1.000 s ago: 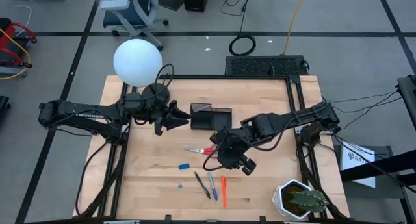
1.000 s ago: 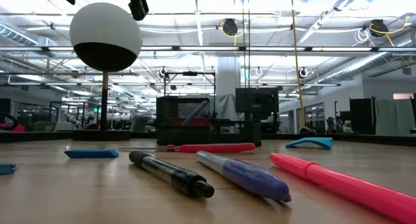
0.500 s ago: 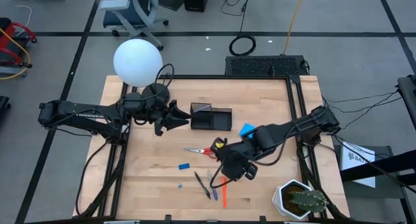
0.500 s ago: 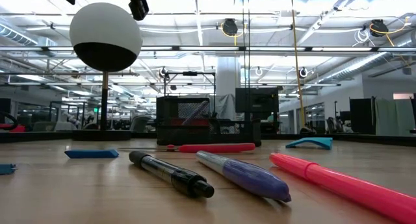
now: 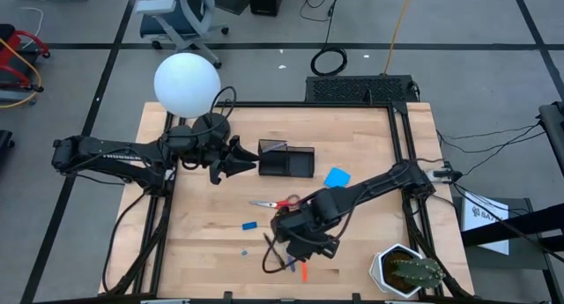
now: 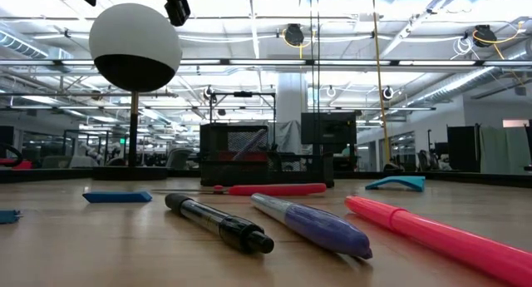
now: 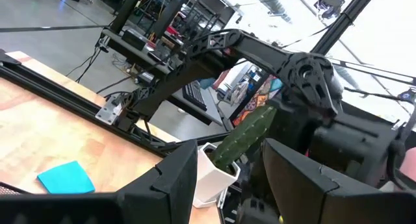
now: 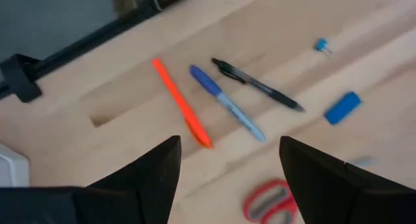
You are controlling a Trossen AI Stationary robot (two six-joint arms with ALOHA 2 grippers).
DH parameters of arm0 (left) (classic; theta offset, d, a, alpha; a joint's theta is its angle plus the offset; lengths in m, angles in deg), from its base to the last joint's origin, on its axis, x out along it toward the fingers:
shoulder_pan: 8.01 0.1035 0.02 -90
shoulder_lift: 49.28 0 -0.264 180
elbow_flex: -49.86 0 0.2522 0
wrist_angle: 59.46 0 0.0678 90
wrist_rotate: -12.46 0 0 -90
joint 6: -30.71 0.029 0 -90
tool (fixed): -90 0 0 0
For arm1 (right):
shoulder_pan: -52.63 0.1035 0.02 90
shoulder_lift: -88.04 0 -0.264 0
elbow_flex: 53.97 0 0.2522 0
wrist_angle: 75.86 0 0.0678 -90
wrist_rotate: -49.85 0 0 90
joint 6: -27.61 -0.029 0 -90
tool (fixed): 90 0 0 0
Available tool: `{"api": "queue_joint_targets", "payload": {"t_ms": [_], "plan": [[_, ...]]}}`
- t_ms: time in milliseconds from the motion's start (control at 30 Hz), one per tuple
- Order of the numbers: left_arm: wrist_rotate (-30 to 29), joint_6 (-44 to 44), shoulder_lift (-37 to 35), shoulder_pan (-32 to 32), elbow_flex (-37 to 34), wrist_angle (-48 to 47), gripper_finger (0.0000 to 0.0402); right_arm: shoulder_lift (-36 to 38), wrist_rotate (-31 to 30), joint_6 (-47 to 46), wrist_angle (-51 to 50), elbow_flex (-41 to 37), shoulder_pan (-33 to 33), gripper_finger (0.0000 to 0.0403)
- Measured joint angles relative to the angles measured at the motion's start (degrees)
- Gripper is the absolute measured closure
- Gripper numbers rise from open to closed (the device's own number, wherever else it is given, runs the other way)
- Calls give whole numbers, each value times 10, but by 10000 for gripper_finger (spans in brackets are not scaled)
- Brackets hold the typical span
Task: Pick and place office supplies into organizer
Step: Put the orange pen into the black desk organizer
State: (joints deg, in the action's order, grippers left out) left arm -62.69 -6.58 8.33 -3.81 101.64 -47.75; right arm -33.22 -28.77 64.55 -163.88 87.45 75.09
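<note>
Three pens lie side by side near the table's front edge: black (image 8: pixel 257 84), blue (image 8: pixel 227 112) and orange (image 8: pixel 182 112). My right gripper (image 8: pixel 227 185) hangs open above them, pointing steeply down, touching nothing; in the high view it (image 5: pixel 296 244) covers part of them. The red-handled scissors (image 5: pixel 271 203) lie flat just beyond it. A blue eraser (image 5: pixel 249 225) lies to the left and a bright blue pad (image 5: pixel 336 177) to the right. The black organizer (image 5: pixel 286 161) stands at mid-table. My left gripper (image 5: pixel 249 159) waits open beside the organizer's left end, held level.
A white globe lamp (image 5: pixel 186 84) on a round black base stands at the far left corner. A potted cactus (image 5: pixel 407 270) sits at the near right corner. A tiny blue piece (image 5: pixel 241 249) lies left of the pens. Bare wood lies along the table's left side.
My right gripper has swung from above the scissors toward the table's near edge, sinking and tipping further downward, and now hangs over the pens. Its arm has moved off the blue pad, which now shows. Nothing on the table has moved.
</note>
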Motion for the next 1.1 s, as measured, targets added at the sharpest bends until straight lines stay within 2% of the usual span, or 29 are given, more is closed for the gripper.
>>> {"api": "queue_joint_targets", "payload": {"t_ms": [100, 333, 467, 1100], "plan": [[0, 0, 0, 0, 0, 0, 220, -9, 6, 3, 1, 0, 5, 151], [0, -1, 0, 0, 0, 0, 220, -11, -24, -2, -2, 0, 8, 151], [0, -1, 0, 0, 0, 0, 220, -10, -23, 27, -11, -4, 19, 151], [0, -1, 0, 0, 0, 0, 220, -11, -9, 130, 139, -161, 61, 152]]}}
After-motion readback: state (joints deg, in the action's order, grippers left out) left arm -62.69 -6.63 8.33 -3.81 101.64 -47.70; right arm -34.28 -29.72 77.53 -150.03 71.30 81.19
